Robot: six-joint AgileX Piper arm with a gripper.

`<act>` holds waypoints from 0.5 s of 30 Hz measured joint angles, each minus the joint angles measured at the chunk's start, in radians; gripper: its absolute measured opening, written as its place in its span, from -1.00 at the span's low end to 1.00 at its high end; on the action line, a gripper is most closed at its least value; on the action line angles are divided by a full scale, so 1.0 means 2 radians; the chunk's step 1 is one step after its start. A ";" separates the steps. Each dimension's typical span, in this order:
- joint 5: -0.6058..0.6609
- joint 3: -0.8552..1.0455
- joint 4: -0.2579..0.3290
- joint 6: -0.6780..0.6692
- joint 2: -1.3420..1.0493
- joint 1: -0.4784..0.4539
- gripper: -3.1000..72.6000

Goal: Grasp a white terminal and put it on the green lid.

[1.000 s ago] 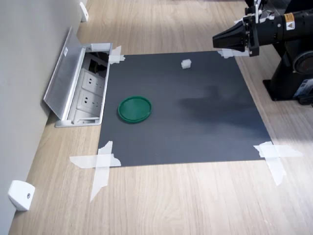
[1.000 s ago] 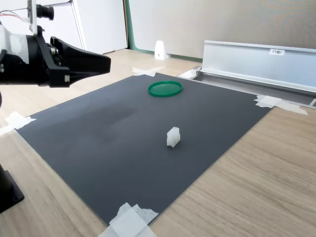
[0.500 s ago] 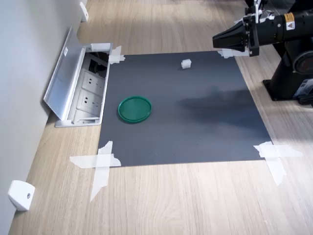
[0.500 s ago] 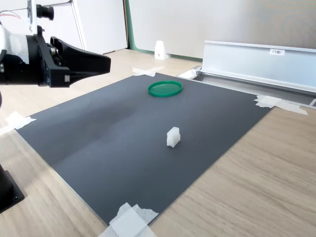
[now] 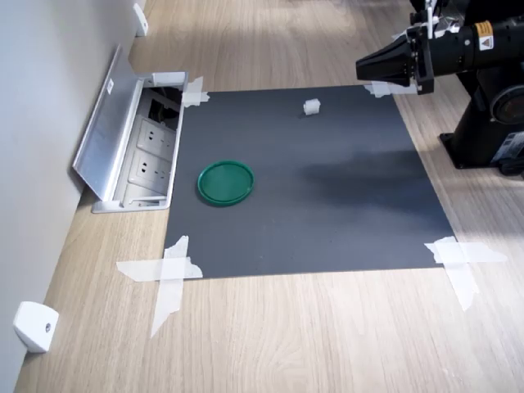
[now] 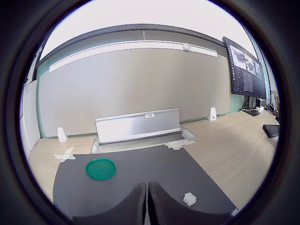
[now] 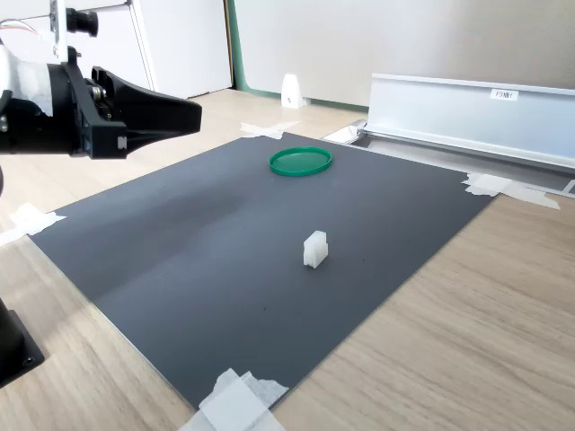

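Terminal (image 5: pixel 311 106) and green lid (image 5: pixel 225 182) both lie on a dark grey mat (image 5: pixel 327 213) taped at its corners to the wooden bench (image 5: pixel 327 344). The white terminal sits near the mat's far edge in the first exterior view, well apart from the green lid, which lies nearer the mat's left side in the first exterior view, close to an open aluminium socket box (image 5: pixel 135 147) set into the bench by the wall. The black end effector (image 5: pixel 360 64) hangs in the air above the mat's far right corner in the first exterior view, its fingers pressed together to a point and holding nothing; the wrist view shows the two fingertips (image 6: pixel 138 201) meeting with only a thin seam between them. From the wrist view, the terminal (image 6: pixel 189 198) lies well below and beyond the fingertips, to their right, and the lid (image 6: pixel 101 168) farther off.
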 joint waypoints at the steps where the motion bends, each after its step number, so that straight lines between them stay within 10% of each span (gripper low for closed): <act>1: -0.001 0.000 0.000 0.000 0.000 0.000 -0.94; 15: -0.003 -0.001 0.000 0.000 0.000 0.000 -0.94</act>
